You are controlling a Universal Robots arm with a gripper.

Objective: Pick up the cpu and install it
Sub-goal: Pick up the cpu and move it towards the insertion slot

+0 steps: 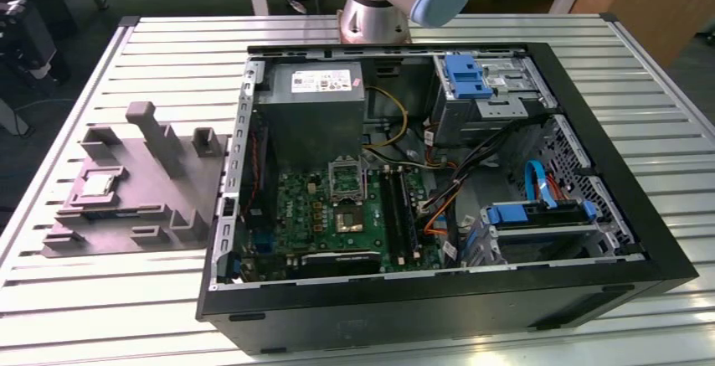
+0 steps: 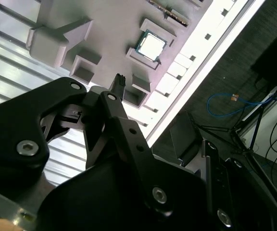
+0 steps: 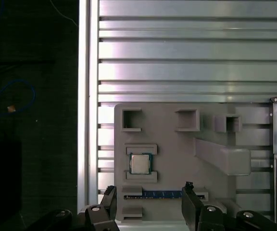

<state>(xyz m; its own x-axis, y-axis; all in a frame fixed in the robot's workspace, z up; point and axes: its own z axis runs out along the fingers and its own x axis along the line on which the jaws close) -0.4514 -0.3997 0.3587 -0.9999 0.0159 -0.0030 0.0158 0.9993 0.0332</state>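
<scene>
The small, square, silvery-grey cpu (image 3: pixel 140 163) lies flat in a recess of the grey moulded plastic tray (image 3: pixel 177 144). The tray sits on the slatted metal table (image 3: pixel 177 48), beside the open black computer case (image 1: pixel 447 299). The black two-fingered gripper (image 3: pixel 149 195) hangs over the tray's edge near the cpu, fingers spread wide and holding nothing.

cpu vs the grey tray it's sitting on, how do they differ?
Size: the cpu is a small square; the tray is far larger and holds it. Finish: cpu top is pale silver, tray is matte grey. Shape: cpu is thin and flat, tray has raised blocks and pockets. Both lie flat outside the PC case.
</scene>
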